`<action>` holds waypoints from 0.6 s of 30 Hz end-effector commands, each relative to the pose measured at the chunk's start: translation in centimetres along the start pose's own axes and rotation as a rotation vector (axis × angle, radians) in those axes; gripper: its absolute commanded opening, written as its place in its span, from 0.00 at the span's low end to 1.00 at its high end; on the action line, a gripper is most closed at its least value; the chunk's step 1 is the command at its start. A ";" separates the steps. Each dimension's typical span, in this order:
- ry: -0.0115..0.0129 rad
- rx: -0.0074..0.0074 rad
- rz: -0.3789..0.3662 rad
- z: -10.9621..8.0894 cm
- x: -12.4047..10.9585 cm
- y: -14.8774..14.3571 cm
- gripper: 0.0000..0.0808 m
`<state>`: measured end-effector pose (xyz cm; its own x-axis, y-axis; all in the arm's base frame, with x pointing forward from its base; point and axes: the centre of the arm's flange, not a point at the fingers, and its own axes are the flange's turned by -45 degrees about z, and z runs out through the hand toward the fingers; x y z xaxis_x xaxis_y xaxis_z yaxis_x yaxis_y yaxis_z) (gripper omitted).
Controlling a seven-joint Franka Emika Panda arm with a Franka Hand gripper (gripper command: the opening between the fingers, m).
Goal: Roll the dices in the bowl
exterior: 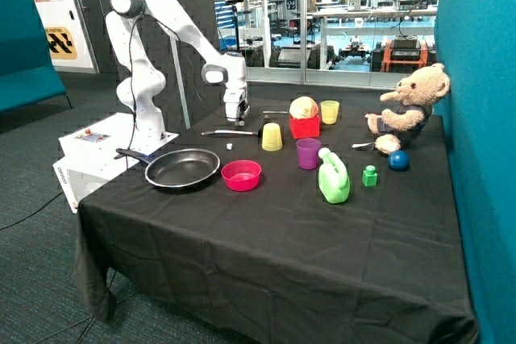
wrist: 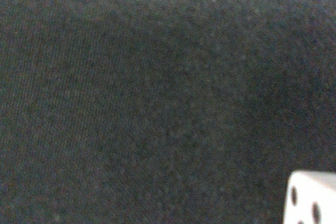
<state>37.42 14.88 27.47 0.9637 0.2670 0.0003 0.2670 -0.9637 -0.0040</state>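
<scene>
The wrist camera sits very close to the black tablecloth (wrist: 157,98). One white dice (wrist: 312,198) peeks in at the corner of that view, with two dark dots showing. So the arm seems to be going down for a dice, and no dice is in the bowl yet.

To do this step well, the gripper (exterior: 235,121) should get the dice right between its fingers before closing, because the dice is off to the side now. It should go down slowly, since the cloth is soft and could bunch up. I cannot tell if the gripper is apart or together (no fingers show in the wrist view).

Going from the near side of the table to the far side: the green watering can (exterior: 334,179), the pink bowl (exterior: 241,175) and the black pan (exterior: 183,168) come first. The bowl sits just beside the pan, so the dice must not land in the pan by mistake. Next come the purple cup (exterior: 308,153) and a tiny white dice (exterior: 230,147) lying on the cloth. Behind that is the yellow cup (exterior: 272,137), with the gripper low over the cloth near it. A metal spoon (exterior: 228,132) lies close to the gripper and could get bumped. On the right sits the teddy bear (exterior: 411,106).
</scene>
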 end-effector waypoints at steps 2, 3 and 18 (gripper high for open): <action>-0.0003 -0.0040 0.002 0.4 0.5 0.0 0.42; -0.0003 -0.0040 0.002 0.4 0.5 0.0 0.42; -0.0003 -0.0040 -0.002 1.0 0.7 -0.7 0.38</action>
<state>37.85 15.28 26.76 0.9633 0.2684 0.0001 0.2684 -0.9633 -0.0029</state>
